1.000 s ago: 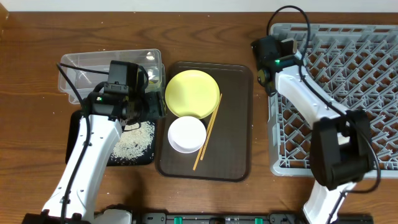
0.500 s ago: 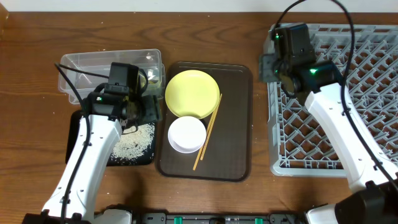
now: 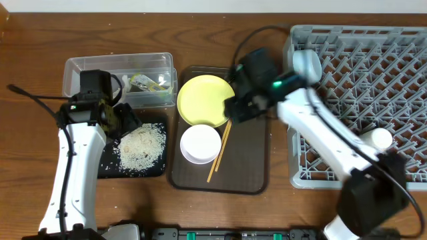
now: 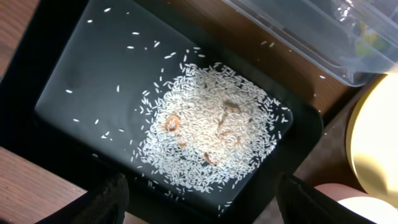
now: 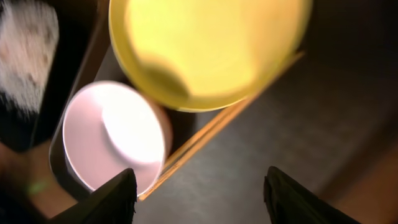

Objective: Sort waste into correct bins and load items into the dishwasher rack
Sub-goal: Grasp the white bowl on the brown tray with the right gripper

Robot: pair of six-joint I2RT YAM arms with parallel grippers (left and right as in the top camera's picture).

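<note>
Loose white rice lies heaped in the black tray; in the left wrist view the rice is just ahead of my open, empty left gripper, which hovers over the tray's near edge. The snack wrapper lies in the clear tub. The yellow plate, white bowl and chopsticks sit on the brown serving tray. My right gripper is open and empty above the chopsticks, by the plate and bowl. A pale cup stands in the grey rack.
The dark brown serving tray lies between the bins and the rack, its right half bare. The clear tub's corner shows past the black tray. The tissue lies in the clear tub and the light blue bowl is in the rack.
My right arm has swung left from the rack's corner to over the serving tray. My left arm has drawn back to the left, uncovering the rice tray.
</note>
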